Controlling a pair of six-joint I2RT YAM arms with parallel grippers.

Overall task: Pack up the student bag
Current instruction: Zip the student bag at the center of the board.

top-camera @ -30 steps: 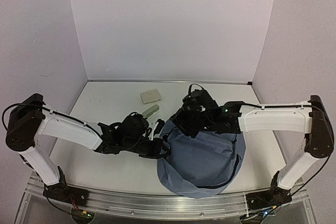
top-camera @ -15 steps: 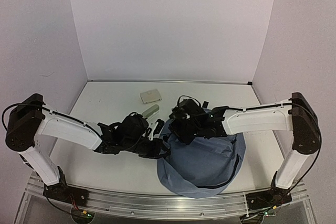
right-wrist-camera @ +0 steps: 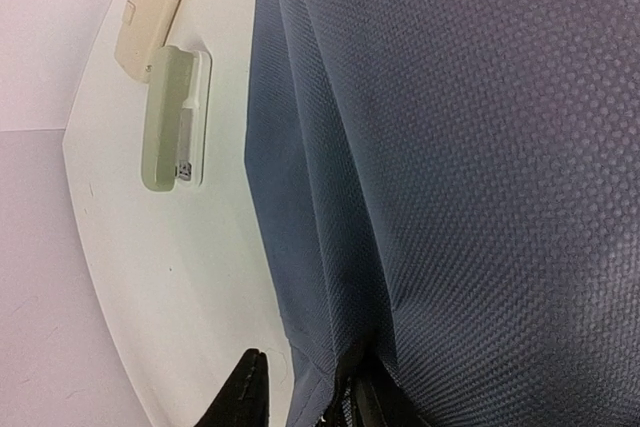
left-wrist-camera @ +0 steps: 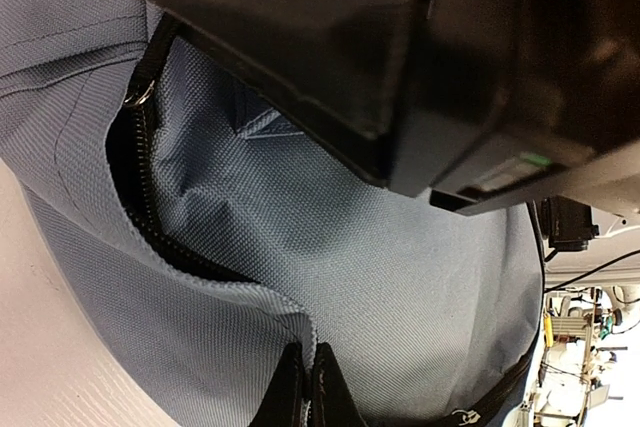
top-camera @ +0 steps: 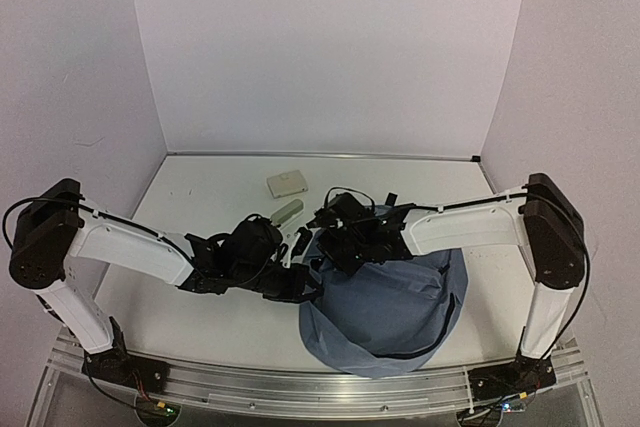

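Note:
The student bag, grey-blue and soft, lies at the near centre-right of the table. My left gripper is shut on the pale hem of its opening, next to the dark zip; the fingertips pinch the fabric. My right gripper sits at the bag's far left rim. In the right wrist view its jaws straddle a fold of the bag: one finger stands over bare table, apart from the cloth, and the other is half hidden behind the fold.
A pale green stapler and a flat cream case lie on the white table just beyond the bag. A black zip runs along the bag's left rim. Walls close off the back and sides.
My right arm has come down to the bag's far left rim, and its jaws have narrowed. My left gripper has kept its hold without moving.

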